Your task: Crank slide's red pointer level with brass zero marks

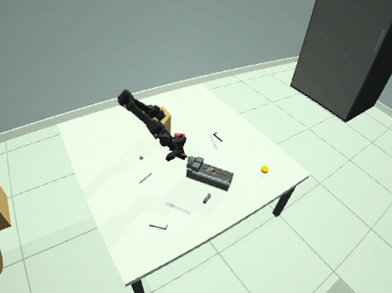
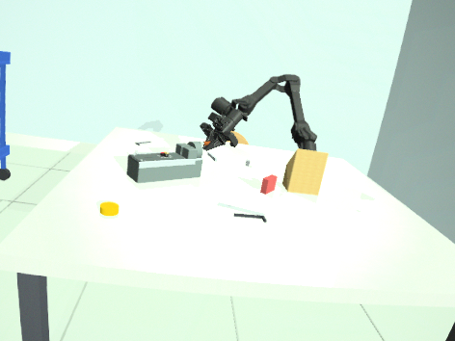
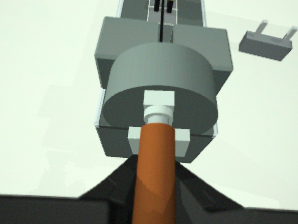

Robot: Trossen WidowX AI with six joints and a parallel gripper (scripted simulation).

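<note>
The grey machine (image 1: 209,176) (image 2: 166,170) (image 3: 160,70) sits on the table, a long box with a round housing at its crank end. The orange crank handle (image 3: 156,170) (image 2: 207,143) (image 1: 183,156) sticks out from the pale crank at the housing's face. My gripper (image 3: 150,163) is shut on the handle, one dark finger on each side of it. The slide's red pointer (image 2: 162,153) (image 1: 212,169) shows as a tiny red spot on the machine's top. The pointer is out of the wrist view, and its level against the brass zero marks is too small to tell.
On the table (image 1: 106,166) are a cardboard-coloured block (image 2: 306,171), a red block (image 2: 268,184), a yellow disc (image 1: 264,170) (image 2: 109,209), black hex keys (image 1: 158,226) (image 2: 250,217) and a grey two-pronged piece (image 3: 265,45) beside the machine. A tall dark cabinet (image 1: 344,47) stands beyond the table.
</note>
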